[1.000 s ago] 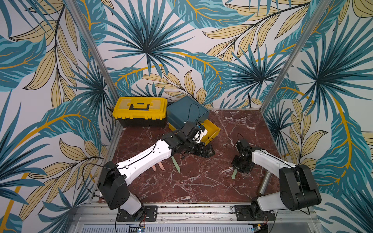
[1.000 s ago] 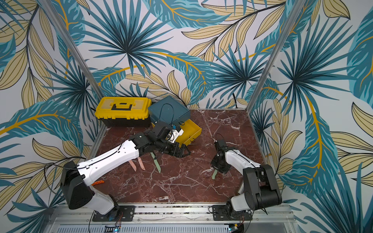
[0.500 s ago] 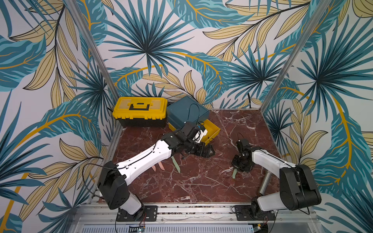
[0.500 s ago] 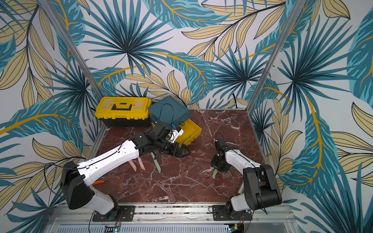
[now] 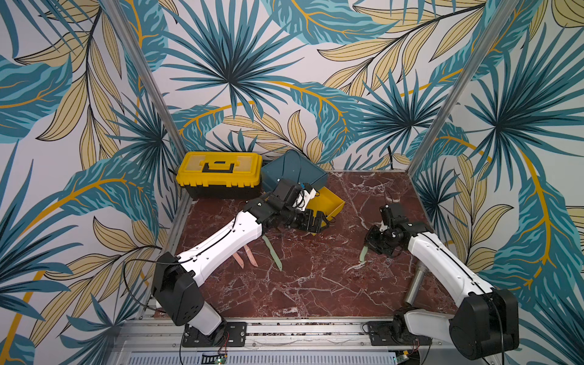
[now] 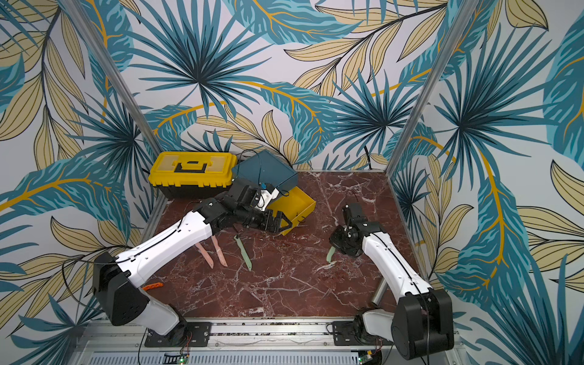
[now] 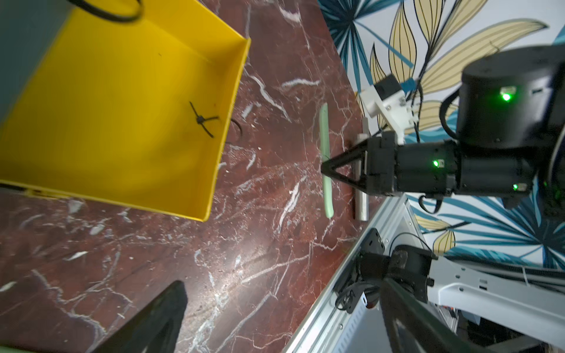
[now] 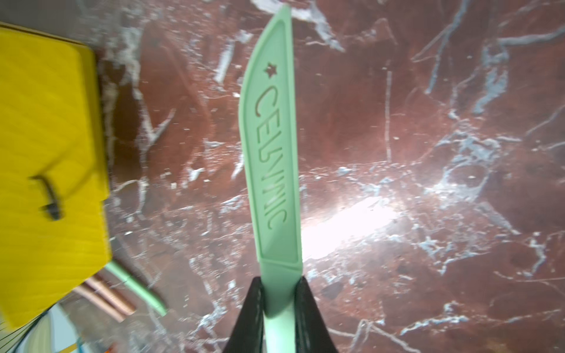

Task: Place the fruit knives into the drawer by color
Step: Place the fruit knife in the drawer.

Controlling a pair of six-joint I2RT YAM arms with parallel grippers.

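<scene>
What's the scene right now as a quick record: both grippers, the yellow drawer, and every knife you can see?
Yellow drawer: pulled out of the teal chest, no knife visible inside
Right gripper: shut on the handle of held green knife
Left gripper: open, empty, by the drawer's near corner
Second green knife: lying on the table
Pink knives: two, side by side on the table by the left arm
Blue knives: none visible
</scene>
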